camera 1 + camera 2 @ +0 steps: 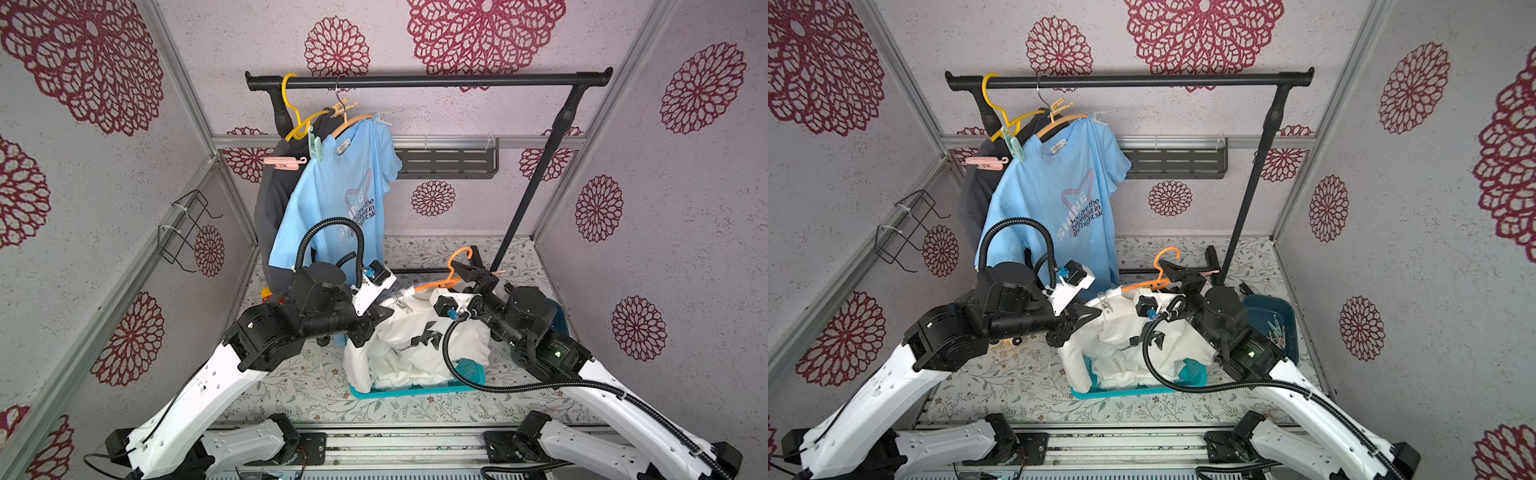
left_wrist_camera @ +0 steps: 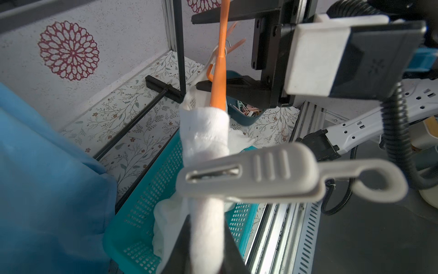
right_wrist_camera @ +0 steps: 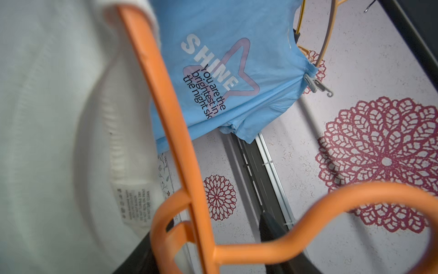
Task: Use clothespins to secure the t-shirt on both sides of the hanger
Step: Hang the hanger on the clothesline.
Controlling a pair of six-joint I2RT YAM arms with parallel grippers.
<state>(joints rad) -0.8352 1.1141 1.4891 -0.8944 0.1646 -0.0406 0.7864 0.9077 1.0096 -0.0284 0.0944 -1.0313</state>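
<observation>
Rack: a black metal garment rail (image 1: 428, 80) spans the back. A light-blue printed t-shirt (image 1: 332, 195) hangs near its left end.
Tabletop: the floral-patterned tabletop (image 1: 307, 386) carries a teal perforated plastic basket (image 1: 399, 392) and, to the right, a dark blue plastic bin (image 1: 1266, 307).
Left arm: the left arm (image 1: 199, 386) slopes up from the front-left base. Its forearm lies roughly level and points right, toward the shirt.
Right arm: the right arm (image 1: 602, 395) climbs from the front-right base with its elbow bent. Its wrist is turned toward the back.
Shirt: a white cotton t-shirt (image 1: 415, 332) is draped on the hanger, with its body sagging into the basket.
Hanger: an orange plastic hanger (image 1: 440, 284) is held above the basket. Its long axis runs left to right between the two claws, and its hook rises toward the back.
Left claw: the left claw (image 1: 384, 312) is clamped on the shirt-wrapped left end of the hanger.
Right claw: the right claw (image 1: 463, 257) has its jaws spread wide, with the hanger's neck passing between them.
Pin, left side: a whitish-grey plastic clothespin (image 2: 248, 175) bites the cloth-covered hanger arm just beyond the left claw. Its long axis lies across that arm and its looped tail points away from it.
Pin, right side: a peach plastic clothespin (image 2: 234, 45) sits at the hanger's other shoulder, blurred, with its handles splayed. What it bites is hidden.
Spare pins: the pastel spare clothespins (image 1: 1277, 332) lie heaped in the bin.
</observation>
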